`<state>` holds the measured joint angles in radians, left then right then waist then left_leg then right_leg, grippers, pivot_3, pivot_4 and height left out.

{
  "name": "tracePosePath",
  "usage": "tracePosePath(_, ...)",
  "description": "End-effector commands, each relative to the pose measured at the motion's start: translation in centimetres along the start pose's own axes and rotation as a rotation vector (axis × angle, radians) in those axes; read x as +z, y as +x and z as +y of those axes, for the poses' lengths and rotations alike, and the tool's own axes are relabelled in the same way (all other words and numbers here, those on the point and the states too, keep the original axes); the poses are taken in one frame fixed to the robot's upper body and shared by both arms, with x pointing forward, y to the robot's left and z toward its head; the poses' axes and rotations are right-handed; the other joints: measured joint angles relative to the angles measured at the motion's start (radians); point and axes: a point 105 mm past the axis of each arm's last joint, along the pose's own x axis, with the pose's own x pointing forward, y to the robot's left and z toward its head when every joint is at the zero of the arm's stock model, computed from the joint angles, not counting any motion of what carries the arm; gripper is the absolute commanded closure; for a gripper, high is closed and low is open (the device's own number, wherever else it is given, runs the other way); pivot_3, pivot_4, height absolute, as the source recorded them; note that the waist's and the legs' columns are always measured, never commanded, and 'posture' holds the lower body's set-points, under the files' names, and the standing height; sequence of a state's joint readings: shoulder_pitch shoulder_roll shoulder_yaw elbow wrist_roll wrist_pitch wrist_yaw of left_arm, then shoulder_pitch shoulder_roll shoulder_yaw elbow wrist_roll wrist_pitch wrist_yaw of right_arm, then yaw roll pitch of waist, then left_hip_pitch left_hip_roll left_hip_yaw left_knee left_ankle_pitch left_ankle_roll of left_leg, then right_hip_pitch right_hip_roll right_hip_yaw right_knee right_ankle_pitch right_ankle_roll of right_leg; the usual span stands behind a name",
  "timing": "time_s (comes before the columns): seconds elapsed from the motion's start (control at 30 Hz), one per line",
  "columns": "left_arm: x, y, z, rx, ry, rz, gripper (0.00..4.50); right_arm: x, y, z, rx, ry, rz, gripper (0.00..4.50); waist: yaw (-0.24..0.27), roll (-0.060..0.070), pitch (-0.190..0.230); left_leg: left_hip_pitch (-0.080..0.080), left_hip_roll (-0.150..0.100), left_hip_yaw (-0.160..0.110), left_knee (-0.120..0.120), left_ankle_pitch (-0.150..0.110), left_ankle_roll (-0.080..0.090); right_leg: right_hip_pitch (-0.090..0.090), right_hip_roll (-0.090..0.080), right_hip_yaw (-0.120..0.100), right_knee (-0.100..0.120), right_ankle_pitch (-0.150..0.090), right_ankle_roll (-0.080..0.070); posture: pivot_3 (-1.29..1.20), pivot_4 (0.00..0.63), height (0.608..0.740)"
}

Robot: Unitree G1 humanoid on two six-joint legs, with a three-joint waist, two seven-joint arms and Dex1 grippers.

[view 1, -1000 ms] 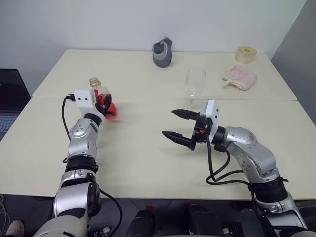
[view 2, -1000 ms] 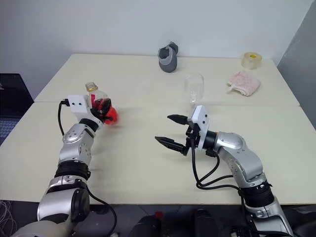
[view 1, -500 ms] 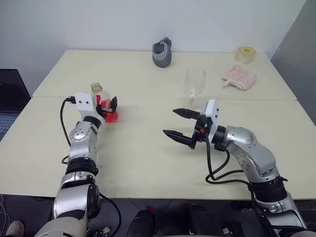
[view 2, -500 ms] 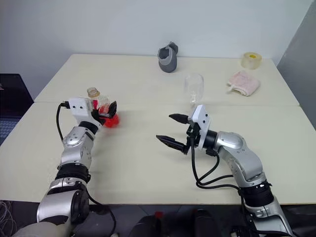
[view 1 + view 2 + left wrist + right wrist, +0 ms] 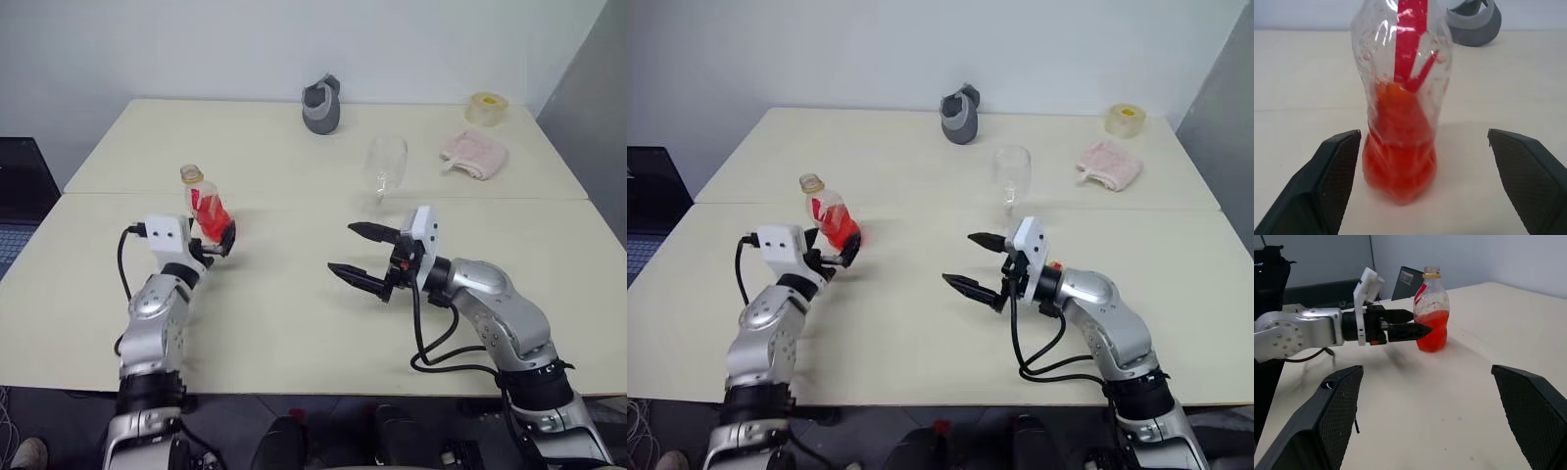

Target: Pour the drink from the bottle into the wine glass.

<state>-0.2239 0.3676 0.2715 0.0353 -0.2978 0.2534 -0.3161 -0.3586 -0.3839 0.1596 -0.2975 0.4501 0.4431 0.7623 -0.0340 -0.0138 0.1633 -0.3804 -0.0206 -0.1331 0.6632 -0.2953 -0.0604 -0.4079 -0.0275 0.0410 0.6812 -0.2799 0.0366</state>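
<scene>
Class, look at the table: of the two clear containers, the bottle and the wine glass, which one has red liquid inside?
The bottle, standing by the left gripper; its lower part holds red drink. The wine glass looks empty.

No readable text, brand, number or sign is found in any view. A red label is carried on the bottle (image 5: 1400,98), which stands at about ten o'clock on the table (image 5: 294,323), but only a plain red strip is seen through the crinkled plastic and no letters can be made out on it. No print is seen on the band around the bottle's neck either. At about two o'clock a roll of tape (image 5: 487,107) is seen, and no marking can be read on it.
</scene>
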Motion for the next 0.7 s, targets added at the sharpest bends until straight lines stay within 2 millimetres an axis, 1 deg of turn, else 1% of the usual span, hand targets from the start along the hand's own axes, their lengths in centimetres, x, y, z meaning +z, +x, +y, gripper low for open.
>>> tracePosePath(0.03, 0.5, -3.6, -2.1, -0.102, 0.001, 0.034, 0.03, 0.2, -1.3, -0.8, -0.097, -0.059, 0.005, 0.0, -0.002, 0.0, 0.0, 0.0, 0.0, 0.001, 0.0, 0.0, 0.0, 0.0, -0.001, 0.001, 0.0, 0.0, 0.0, 0.0, 0.15, 0.74)
tracePosePath(0.07, 0.3, -4.7, -2.6, -0.131, -0.005, 0.058, 0.03, -0.2, -1.6, -1.0, -0.122, -0.057, 0.018, 0.0, -0.003, 0.0, 0.0, 0.001, 0.003, 0.001, -0.001, 0.0, 0.0, 0.001, -0.002, 0.001, 0.0, 0.0, 0.0, 0.0, 0.15, 0.74)
tracePosePath(0.13, 0.2, -6.0, -3.6, -0.183, -0.019, 0.089, 0.03, -0.9, -2.1, -1.7, -0.185, -0.042, 0.043, 0.0, 0.002, 0.0, 0.0, 0.001, 0.005, 0.001, -0.001, -0.001, 0.002, 0.001, -0.002, 0.001, 0.0, 0.0, 0.0, 0.0, 0.15, 0.74)
tracePosePath(0.2, 0.7, -7.2, -5.2, -0.281, -0.037, 0.101, 0.03, -2.3, -2.7, -3.2, -0.287, -0.004, 0.091, 0.0, 0.005, 0.0, 0.0, 0.001, 0.005, 0.001, 0.0, -0.001, 0.003, 0.002, -0.001, -0.001, 0.0, 0.0, 0.0, 0.0, 0.15, 0.74)
tracePosePath(0.27, 1.8, -8.0, -7.0, -0.403, -0.052, 0.097, 0.03, -4.1, -3.0, -5.4, -0.417, -0.002, 0.16, 0.0, 0.006, -0.001, -0.001, 0.002, 0.005, 0.002, 0.0, -0.001, 0.003, 0.004, 0.003, -0.002, 0.0, 0.0, 0.0, 0.0, 0.15, 0.74)
tracePosePath(0.33, 2.4, -8.3, -7.8, -0.468, -0.051, 0.095, 0.03, -4.9, -3.0, -6.6, -0.481, -0.016, 0.186, 0.0, 0.006, -0.001, -0.001, 0.003, -0.001, 0.004, 0.0, -0.001, 0.003, 0.004, 0.004, -0.001, 0.0, 0.0, 0.0, 0.0, 0.15, 0.74)
tracePosePath(0.43, 2.9, -8.8, -8.7, -0.557, -0.01, 0.098, 0.03, -4.5, -2.1, -8.8, -0.567, 0.001, 0.154, 0.0, -0.001, 0.001, 0.0, 0.003, 0.0, 0.006, -0.001, -0.001, 0.001, 0.003, 0.005, 0.001, 0.0, 0.0, 0.0, 0.0, 0.15, 0.74)
tracePosePath(0.5, 3.1, -9.0, -9.1, -0.594, -0.002, 0.101, 0.03, -4.4, -1.9, -9.7, -0.599, 0.001, 0.148, 0.0, -0.007, 0.001, 0.0, 0.004, 0.001, 0.009, -0.002, -0.001, 0.001, 0.002, 0.005, 0.003, 0.0, 0.0, 0.0, 0.0, 0.15, 0.74)
tracePosePath(0.6, 3.3, -9.3, -9.5, -0.659, 0.013, 0.102, 0.03, -4.4, -1.5, -10.8, -0.633, -0.005, 0.142, 0.0, -0.007, 0.001, 0.0, 0.004, 0.002, 0.009, -0.002, -0.001, 0.002, 0.002, 0.006, 0.002, 0.0, 0.0, 0.0, 0.0, 0.15, 0.74)
tracePosePath(0.67, 3.4, -9.4, -9.6, -0.678, 0.016, 0.102, 0.03, -4.3, -1.3, -11.2, -0.643, -0.004, 0.134, 0.0, -0.007, 0.001, 0.0, 0.004, 0.002, 0.009, -0.002, -0.001, 0.002, 0.003, 0.006, 0.002, 0.0, 0.0, 0.0, 0.0, 0.15, 0.74)
tracePosePath(0.7, 3.4, -9.5, -9.6, -0.691, 0.016, 0.104, 0.03, -4.1, -0.8, -11.6, -0.649, 0.004, 0.117, 0.0, -0.007, 0.001, 0.0, 0.004, 0.002, 0.009, -0.002, -0.001, 0.002, 0.003, 0.006, 0.002, 0.0, 0.0, 0.0, 0.0, 0.15, 0.74)
